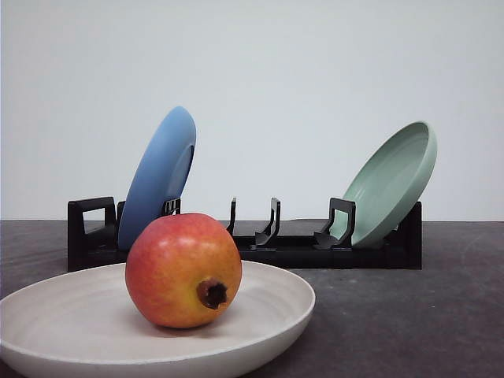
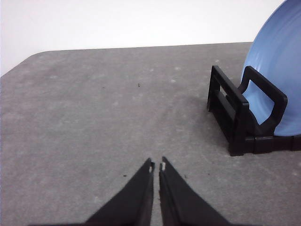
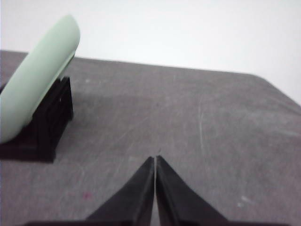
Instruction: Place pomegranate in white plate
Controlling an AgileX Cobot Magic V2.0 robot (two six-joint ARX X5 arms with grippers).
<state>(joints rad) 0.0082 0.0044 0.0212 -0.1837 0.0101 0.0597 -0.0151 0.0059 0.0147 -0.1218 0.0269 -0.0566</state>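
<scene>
Already resting inside the white plate (image 1: 55,323): the pomegranate (image 1: 183,270), sitting a little right of the plate's middle in the front view, red on top shading to orange-yellow lower down, dark brown calyx nub turned toward the camera and slightly to the right. Touching the plate's floor, upright enough to stay put, well clear of the raised rim.

Behind the plate, across the grey table (image 1: 409,315): a black dish rack (image 1: 291,248) with several upright dividers. Leaning in its left end, a blue plate (image 1: 157,177), tilted to the right at the top; leaning in its right end, a pale green plate (image 1: 394,181), tilted rightward too, hollow face turned left. Middle slots of the rack between the two plates unoccupied.

Seen from the left wrist: left gripper (image 2: 157,165) low over bare tabletop, black fingers drawn nearly together with only a thin slit between the tips, nothing held. Off to one side, the end of the rack (image 2: 240,113) and the blue plate (image 2: 282,61) standing in it, well apart from the fingers.

Seen from the right wrist: right gripper (image 3: 155,159) likewise over bare table, tips pressed together, gripping nothing. Nearby but apart, the pale green plate (image 3: 40,70) leaning on the rack's end (image 3: 47,125).
</scene>
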